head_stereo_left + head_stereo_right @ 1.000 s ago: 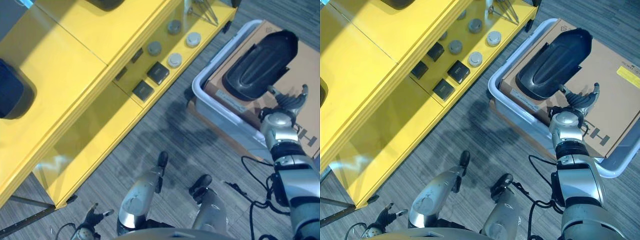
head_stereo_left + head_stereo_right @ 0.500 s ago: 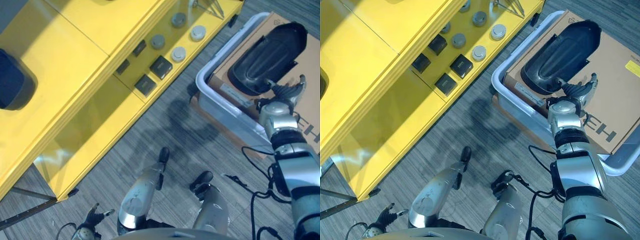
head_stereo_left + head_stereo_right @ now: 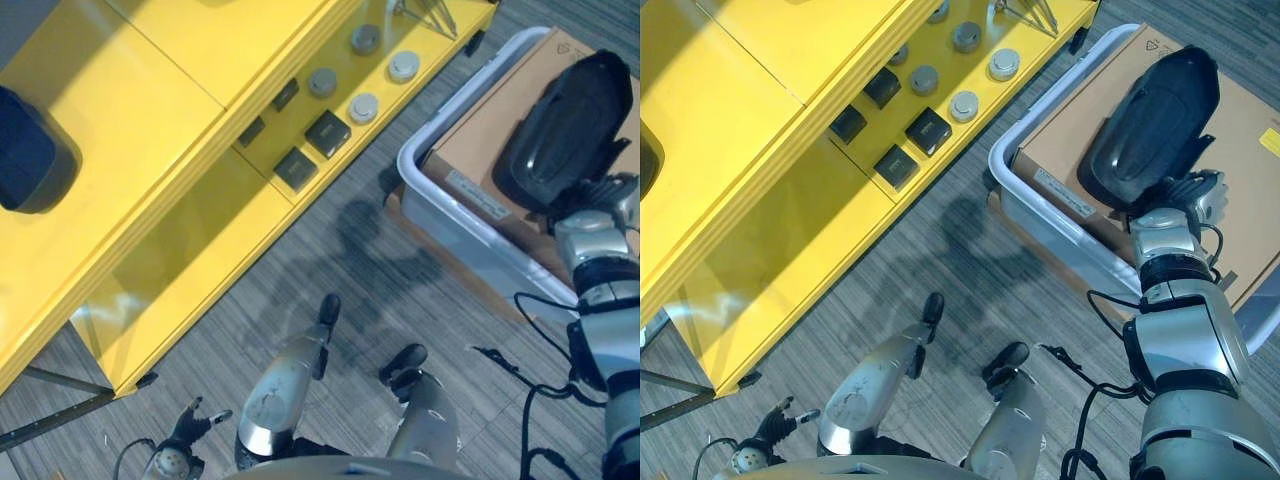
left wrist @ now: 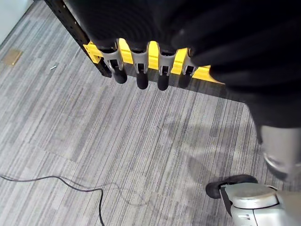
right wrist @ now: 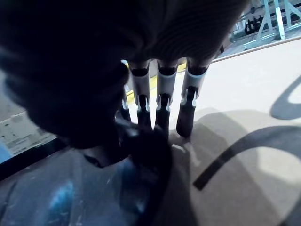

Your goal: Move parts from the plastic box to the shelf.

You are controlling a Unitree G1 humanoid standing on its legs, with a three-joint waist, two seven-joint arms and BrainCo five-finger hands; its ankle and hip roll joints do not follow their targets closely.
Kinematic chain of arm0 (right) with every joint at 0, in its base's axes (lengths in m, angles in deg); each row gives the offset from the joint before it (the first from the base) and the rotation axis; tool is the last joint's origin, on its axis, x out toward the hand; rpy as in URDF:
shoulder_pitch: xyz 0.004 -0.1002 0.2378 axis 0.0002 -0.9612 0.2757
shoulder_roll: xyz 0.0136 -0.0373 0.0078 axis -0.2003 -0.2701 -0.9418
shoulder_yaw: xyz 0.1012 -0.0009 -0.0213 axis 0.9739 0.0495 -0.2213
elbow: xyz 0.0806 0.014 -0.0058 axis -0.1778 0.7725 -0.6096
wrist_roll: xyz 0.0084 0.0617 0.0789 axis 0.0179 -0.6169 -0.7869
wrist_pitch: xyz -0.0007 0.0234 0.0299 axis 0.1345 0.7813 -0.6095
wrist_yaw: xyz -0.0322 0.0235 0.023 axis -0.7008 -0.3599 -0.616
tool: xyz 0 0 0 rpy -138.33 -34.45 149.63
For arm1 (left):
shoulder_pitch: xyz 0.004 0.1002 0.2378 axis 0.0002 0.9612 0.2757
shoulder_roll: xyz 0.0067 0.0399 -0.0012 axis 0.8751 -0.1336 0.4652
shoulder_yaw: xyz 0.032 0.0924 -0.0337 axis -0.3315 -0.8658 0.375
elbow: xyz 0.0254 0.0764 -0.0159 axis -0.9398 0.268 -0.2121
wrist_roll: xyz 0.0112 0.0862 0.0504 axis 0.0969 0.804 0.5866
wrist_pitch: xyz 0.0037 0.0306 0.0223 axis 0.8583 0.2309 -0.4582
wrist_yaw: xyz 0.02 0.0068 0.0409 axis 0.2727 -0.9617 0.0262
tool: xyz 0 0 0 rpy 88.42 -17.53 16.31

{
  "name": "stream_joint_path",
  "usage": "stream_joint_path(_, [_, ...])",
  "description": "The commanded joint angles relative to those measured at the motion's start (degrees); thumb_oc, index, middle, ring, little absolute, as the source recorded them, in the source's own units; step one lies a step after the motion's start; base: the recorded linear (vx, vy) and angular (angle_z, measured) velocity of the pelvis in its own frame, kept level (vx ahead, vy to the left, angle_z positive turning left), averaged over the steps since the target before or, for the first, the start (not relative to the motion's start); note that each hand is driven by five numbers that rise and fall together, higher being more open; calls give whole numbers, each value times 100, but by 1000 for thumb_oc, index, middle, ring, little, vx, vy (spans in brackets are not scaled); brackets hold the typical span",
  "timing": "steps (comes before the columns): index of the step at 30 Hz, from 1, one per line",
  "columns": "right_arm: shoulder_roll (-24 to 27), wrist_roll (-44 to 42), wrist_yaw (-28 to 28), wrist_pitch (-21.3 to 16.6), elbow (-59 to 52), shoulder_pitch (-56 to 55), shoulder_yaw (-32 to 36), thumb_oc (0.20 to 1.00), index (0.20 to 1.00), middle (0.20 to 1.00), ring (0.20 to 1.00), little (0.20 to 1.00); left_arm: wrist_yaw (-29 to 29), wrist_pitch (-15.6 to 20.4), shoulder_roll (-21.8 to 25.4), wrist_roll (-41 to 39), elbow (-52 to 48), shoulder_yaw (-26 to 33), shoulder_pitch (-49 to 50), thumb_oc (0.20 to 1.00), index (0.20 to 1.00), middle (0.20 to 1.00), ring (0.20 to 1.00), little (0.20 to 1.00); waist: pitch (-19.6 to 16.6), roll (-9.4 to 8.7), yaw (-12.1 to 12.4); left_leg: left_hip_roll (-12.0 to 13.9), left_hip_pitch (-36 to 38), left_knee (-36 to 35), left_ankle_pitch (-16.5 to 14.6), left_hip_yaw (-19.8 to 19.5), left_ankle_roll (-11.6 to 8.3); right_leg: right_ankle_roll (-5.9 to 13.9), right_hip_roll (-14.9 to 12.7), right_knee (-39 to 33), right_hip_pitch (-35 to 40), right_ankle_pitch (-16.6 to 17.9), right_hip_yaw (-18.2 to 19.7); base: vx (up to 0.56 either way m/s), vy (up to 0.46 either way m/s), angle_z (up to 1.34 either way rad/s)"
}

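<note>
Right hand (image 3: 1183, 196) at near end of black part (image 3: 1152, 125), fingers (image 5: 162, 99) curling closed, tips touching it; part lies on cardboard (image 3: 1240, 120) in plastic box (image 3: 1060, 235). Left hand (image 3: 185, 440) relaxed, holding nothing, low near floor (image 4: 94, 141). Yellow shelf (image 3: 770, 150) far left.

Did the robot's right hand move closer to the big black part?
Only a little. The right hand was already at the black part's near end, fingers now touching it.
</note>
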Motion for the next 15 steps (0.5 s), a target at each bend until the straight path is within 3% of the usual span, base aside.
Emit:
stream_joint_path(1, [137,-31,221,60,25,-269,-144,200,200,200,200,200,37,115,367,-269,-82,-186,90,1000,1000,1000,1000,1000,61,27,51,245,-338,672,-668,2,-293,577,-129,-731,344,366,503,0,0,0])
stream_joint_path(5, [119,-37,220,-34,-14,-311,-124,200,200,200,200,200,64,216,366,-371,-114,-170,74,1000,1000,1000,1000,1000,35,10,46,258,-314,671,-678,22,-290,575,-126,-729,364,368,499,0,0,0])
stream_joint_path(9, [111,-339,74,-349,-337,-375,-54,200,200,200,200,200,87,576,377,-657,-155,-97,59,1000,1000,1000,1000,1000,-43,-36,5,282,-163,606,-691,51,-281,559,-117,-739,479,361,476,0,0,0])
stream_joint_path(11, [81,-427,-12,-463,-671,-517,110,200,200,200,200,200,20,793,394,-783,-285,0,76,1000,1000,1000,1000,1000,-100,-71,-33,286,-64,574,-702,56,-283,553,-106,-747,556,357,479,-5,-15,1])
stream_joint_path(15, [1,-471,-91,-632,-1454,-1003,578,200,200,200,200,200,-75,867,426,-1004,-879,172,42,1000,1000,1000,1000,1000,-290,-193,-146,319,228,442,-743,93,-278,573,-41,-898,822,365,476,9,-37,-2])
